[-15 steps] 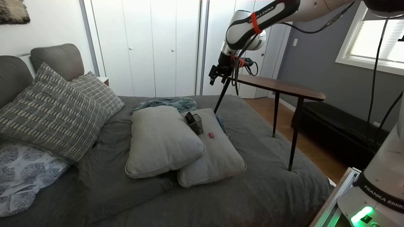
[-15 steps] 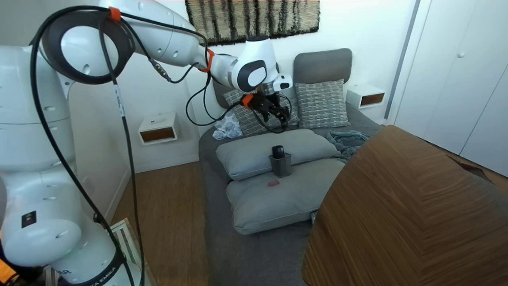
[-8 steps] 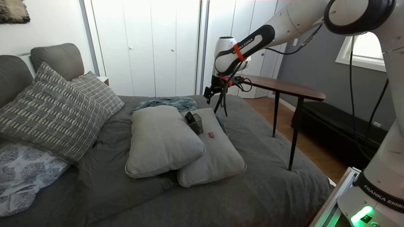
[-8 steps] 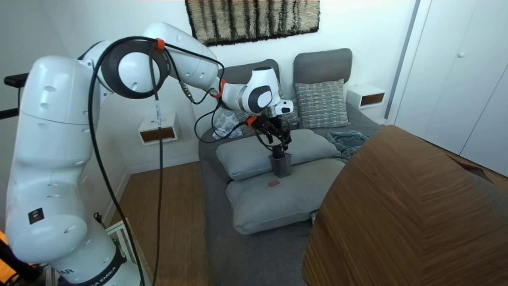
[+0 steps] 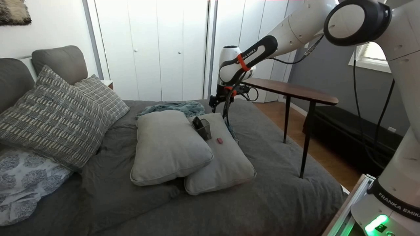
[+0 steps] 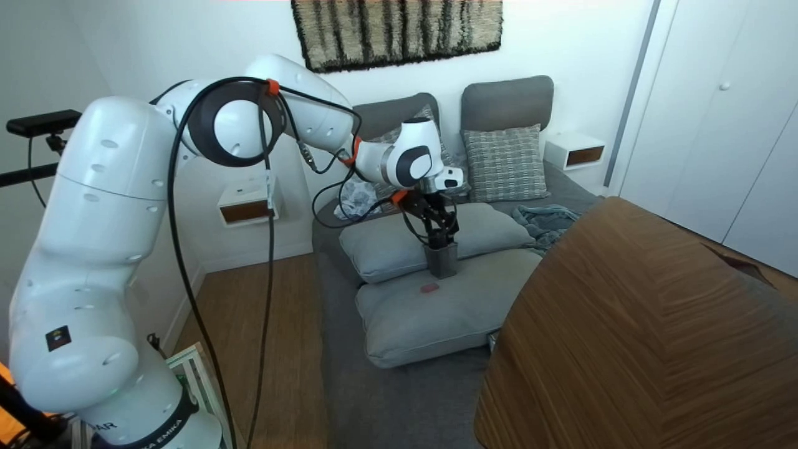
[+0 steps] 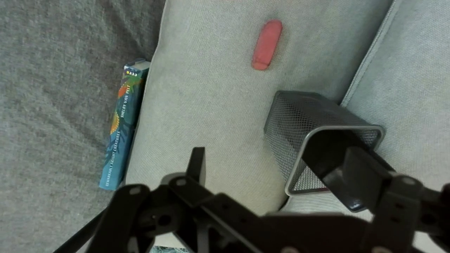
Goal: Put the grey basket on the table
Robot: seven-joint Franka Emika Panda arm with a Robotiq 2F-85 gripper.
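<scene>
Steadily now: the grey wire-mesh basket rests on the lower light grey pillow, beside the upper pillow, with a black oblong object sticking from its mouth. My tool hangs above, its fingers well apart, gripping nothing. I judge this to be lining up the grasp; lifting is not yet begun. One finger shows over the basket's mouth, across the black object, so I should centre on a single wall, clear of that object, descend straight and pinch gently, since thin mesh may flex and soft padding may let it tip. Nearby, I avoid the pink bar and the paperback-sized book. Afterwards, the wooden table calls for a high, level carry.
</scene>
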